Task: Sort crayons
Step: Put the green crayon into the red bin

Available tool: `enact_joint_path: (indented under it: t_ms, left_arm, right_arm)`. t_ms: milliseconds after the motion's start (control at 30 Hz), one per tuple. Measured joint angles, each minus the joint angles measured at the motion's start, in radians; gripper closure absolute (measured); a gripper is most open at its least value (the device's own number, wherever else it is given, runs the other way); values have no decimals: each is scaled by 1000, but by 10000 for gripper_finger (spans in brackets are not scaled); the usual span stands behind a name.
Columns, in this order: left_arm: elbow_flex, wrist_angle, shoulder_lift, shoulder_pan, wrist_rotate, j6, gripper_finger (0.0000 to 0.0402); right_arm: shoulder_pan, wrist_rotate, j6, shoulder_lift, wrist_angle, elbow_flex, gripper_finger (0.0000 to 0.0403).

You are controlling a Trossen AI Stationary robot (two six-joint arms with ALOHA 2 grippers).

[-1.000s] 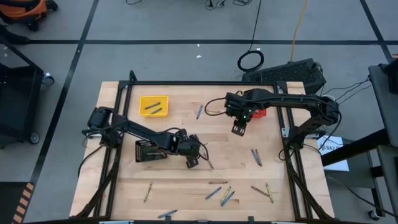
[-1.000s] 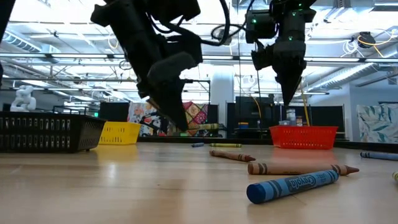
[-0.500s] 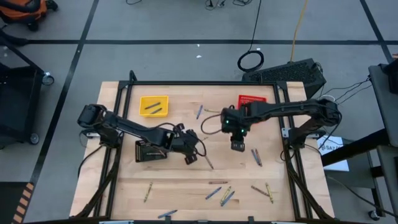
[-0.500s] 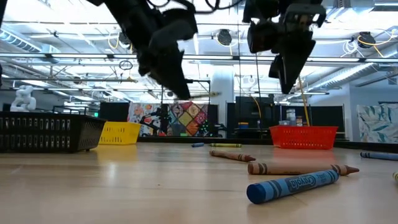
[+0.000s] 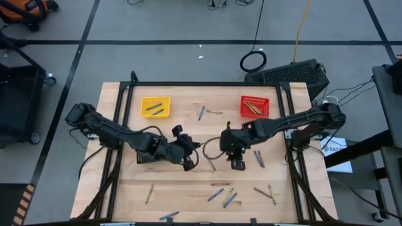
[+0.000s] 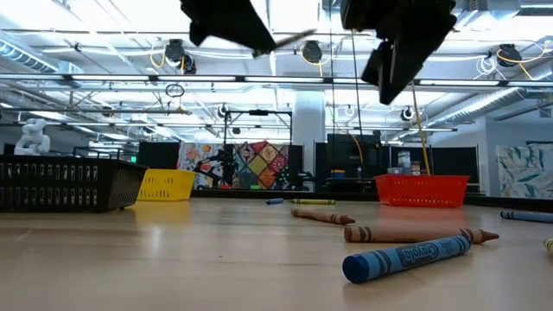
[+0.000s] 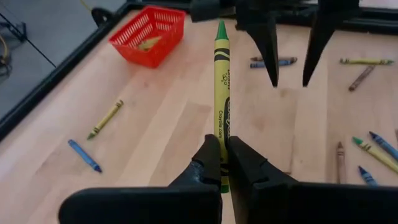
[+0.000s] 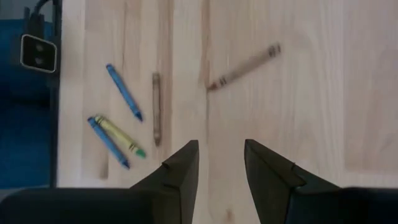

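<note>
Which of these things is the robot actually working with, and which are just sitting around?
Part of the job:
- loose crayons on the table
- green crayon pinched in the left tool
- right tool, open above the table
- yellow basket, red basket, black basket

Just lying about:
- black case and coiled cable on the floor

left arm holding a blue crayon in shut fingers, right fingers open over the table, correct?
Not quite: the crayon pinched in the left gripper is green, not blue, as the left wrist view shows. The rest holds: the right gripper hangs open over the table.
</note>
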Motion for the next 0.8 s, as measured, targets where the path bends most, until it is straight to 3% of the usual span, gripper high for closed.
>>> enact_joint_path:
  t_ms: [333,633,800]
  left_arm:
    - [0,0,-3,-88,-115,-15,400]
    - [0,65,-3,-94,-124,-14,400]
    - [0,92,-3,-94,-125,1,400]
  right_arm:
    - [100,164,-21,0,97,0,287]
    - [88,188,-33,0,209,0,287]
    - [93,280,-101,0,342,0,287]
